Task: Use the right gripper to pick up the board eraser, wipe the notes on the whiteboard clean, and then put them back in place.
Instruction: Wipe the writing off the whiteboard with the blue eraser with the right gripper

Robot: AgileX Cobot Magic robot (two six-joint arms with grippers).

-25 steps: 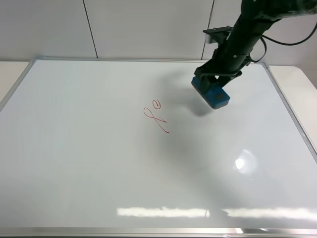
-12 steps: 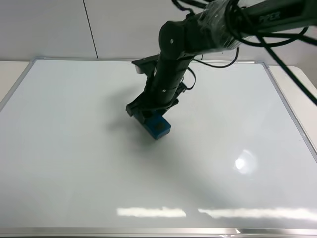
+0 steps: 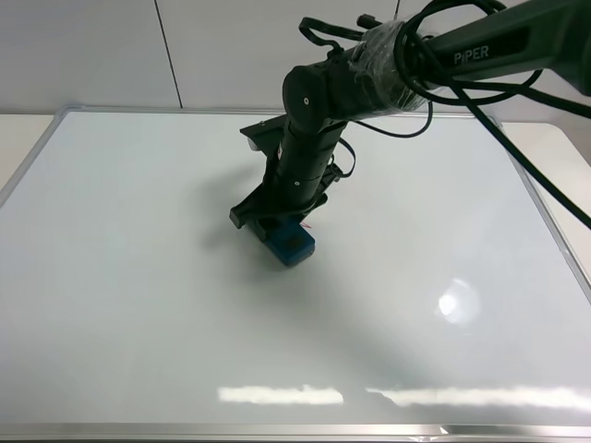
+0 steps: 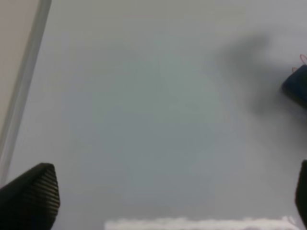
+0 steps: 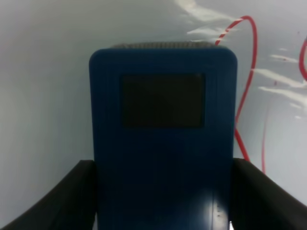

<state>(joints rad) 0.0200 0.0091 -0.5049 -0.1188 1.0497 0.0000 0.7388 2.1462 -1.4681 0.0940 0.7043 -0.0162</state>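
**Item: right gripper** (image 3: 275, 231). Its fingers are pinched on the two long sides of the board eraser (image 3: 292, 245). The right wrist view shows a black finger against each flank of the blue block.

**Item: board eraser.** You find it near the middle of the whiteboard (image 3: 120, 277), low against the surface or pressed to it. Contact cannot be confirmed. In the high view its long axis runs roughly from 10 o'clock to 4 o'clock, and the free end points toward 4.

**Item: notes** (image 5: 251, 52). A red stroke lies just beside one long edge of the eraser and curls round its free end. In the high view most of it is hidden under the wrist, at about 12 to 1 o'clock from the eraser.

**Governing relation.** The ink lies off the eraser's flank, not under it. Your next stroke likely needs to go sideways, across the long axis, toward 1 o'clock.

**Item: left gripper** (image 4: 175, 191). Its fingers are spread wide with nothing between them. It hangs well apart toward 9 o'clock, so the right arm is the nearer one.
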